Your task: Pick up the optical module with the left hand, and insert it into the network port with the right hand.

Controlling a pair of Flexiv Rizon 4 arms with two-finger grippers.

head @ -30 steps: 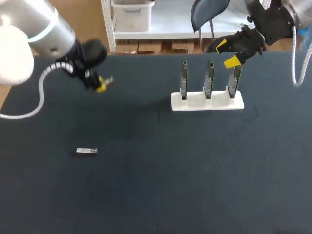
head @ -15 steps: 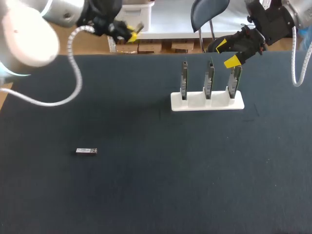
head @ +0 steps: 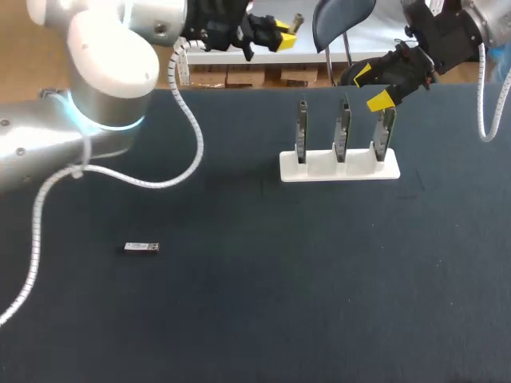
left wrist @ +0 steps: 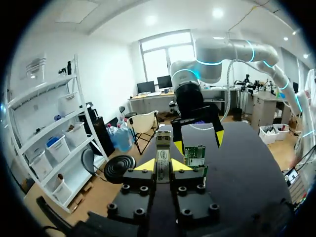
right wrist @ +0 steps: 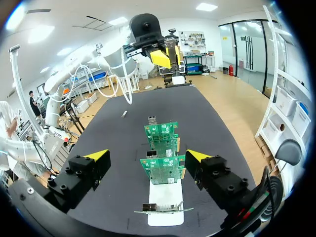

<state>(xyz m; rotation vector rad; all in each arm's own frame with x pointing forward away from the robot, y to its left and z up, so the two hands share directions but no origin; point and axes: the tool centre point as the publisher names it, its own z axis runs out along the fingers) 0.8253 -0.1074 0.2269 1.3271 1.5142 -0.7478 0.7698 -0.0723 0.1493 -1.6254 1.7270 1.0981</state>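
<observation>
Left gripper (head: 281, 23) sits at the top centre of the head frame. Its fingers are nearly together and clamped on the held optical module (head: 293, 19), which sticks out to the right. The left wrist view shows the same: the held optical module (left wrist: 163, 145) is pinched between the two yellow tips and pokes out ahead of the left gripper (left wrist: 163, 166).

A second optical module (head: 142, 247) lies flat on the dark table (head: 319, 287), left of centre and well apart from both arms.

A white rack (head: 319, 169), upper right of centre, holds three green network cards (head: 342, 128) upright in a row.

Right gripper (head: 371, 88) is in the upper right, by the top of the rightmost card, spread wide and holding nothing. In the right wrist view the right gripper (right wrist: 147, 157) has one finger on each side of the network cards (right wrist: 163, 170), with a clear gap on the left side only. The white rack (right wrist: 165, 200) is under them. The second optical module (right wrist: 124, 114) is on the table beyond the cards, and the left gripper (right wrist: 165, 55) is far ahead.
</observation>
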